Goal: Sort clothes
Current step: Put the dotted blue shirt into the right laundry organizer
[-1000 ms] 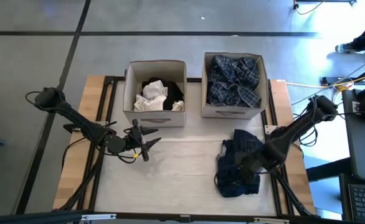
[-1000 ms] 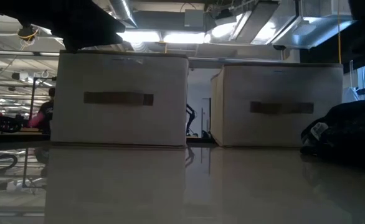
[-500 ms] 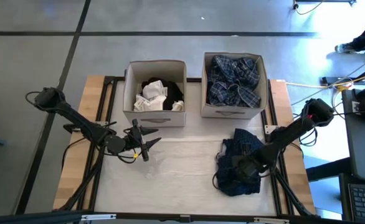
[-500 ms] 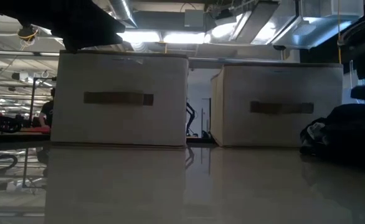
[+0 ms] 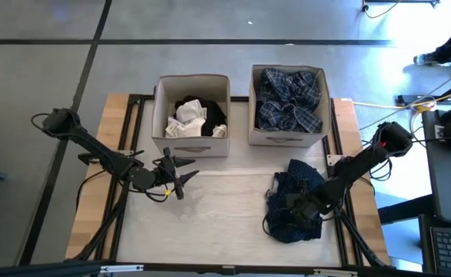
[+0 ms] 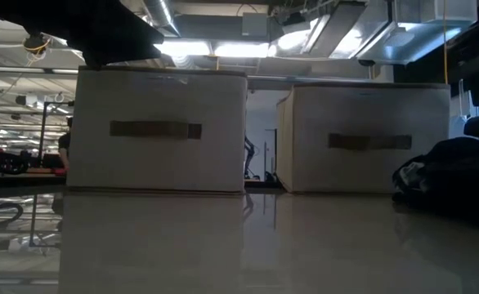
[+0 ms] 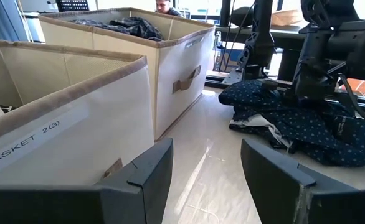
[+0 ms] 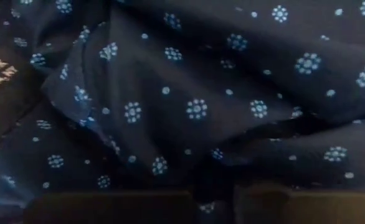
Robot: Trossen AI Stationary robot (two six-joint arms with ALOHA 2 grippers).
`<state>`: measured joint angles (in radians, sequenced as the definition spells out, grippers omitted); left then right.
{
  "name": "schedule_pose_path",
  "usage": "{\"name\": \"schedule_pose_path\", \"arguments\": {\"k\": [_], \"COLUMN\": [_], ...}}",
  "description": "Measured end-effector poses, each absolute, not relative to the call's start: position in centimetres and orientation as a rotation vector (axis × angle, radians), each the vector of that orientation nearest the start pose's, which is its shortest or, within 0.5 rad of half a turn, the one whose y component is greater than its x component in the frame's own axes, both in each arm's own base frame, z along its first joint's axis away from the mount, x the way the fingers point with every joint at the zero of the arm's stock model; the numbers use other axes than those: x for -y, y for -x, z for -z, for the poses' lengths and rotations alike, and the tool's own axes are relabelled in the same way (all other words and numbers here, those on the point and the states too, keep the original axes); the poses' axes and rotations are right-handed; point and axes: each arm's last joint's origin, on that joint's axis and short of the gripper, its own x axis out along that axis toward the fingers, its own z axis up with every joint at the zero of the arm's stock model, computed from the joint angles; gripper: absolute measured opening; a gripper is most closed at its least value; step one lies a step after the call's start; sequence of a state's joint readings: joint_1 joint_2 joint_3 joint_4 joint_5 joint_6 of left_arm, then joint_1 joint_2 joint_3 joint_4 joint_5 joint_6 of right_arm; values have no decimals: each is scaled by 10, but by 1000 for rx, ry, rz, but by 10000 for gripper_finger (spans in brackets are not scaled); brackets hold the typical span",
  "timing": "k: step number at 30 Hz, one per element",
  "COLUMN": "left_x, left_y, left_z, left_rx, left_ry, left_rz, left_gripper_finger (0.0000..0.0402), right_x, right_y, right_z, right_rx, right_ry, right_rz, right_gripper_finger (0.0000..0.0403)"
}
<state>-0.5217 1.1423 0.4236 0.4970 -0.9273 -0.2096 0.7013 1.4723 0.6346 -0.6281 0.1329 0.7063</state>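
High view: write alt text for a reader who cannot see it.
The right hand presses into a navy patterned garment lying on the table. Behind stand two beige boxes, one holding blue plaid cloth, one white and black items. The left hand waits open, mid-table.

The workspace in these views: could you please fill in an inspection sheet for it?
Surface: pale glossy table, bare between the arms.
Job's things: navy patterned garment heaped on the table in front of the right box; blue plaid garment in that box; white and black items in the left box.
Clutter: nothing seen.
Grippers: left gripper open, above the table before the left box, holding nothing; right gripper down on the navy garment, grasp unclear.
Cables: yellow cable on the floor to the right.
Surroundings: a laptop and a person's feet on the right.
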Motion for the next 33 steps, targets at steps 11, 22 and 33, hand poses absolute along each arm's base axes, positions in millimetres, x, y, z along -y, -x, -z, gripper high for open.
{"name": "schedule_pose_path", "arguments": {"k": [11,22,33], "left_x": [88,88,88], "left_y": [-200,-200,-200], "left_z": [-209,-209,-209], "left_rx": [-122,-121,-123], "left_ry": [63,61,60], "left_rz": [-419,-419,-419], "left_gripper_finger": [180,180,180], "right_x": [-125,-133,-138], "right_y": [-172,-192,-206], "right_z": [-130,-167,-248], "right_rx": [-1137,-893,-709], "right_ry": [185,360,582], "right_rz": [332,459,580], "right_gripper_finger": [14,14,14]}}
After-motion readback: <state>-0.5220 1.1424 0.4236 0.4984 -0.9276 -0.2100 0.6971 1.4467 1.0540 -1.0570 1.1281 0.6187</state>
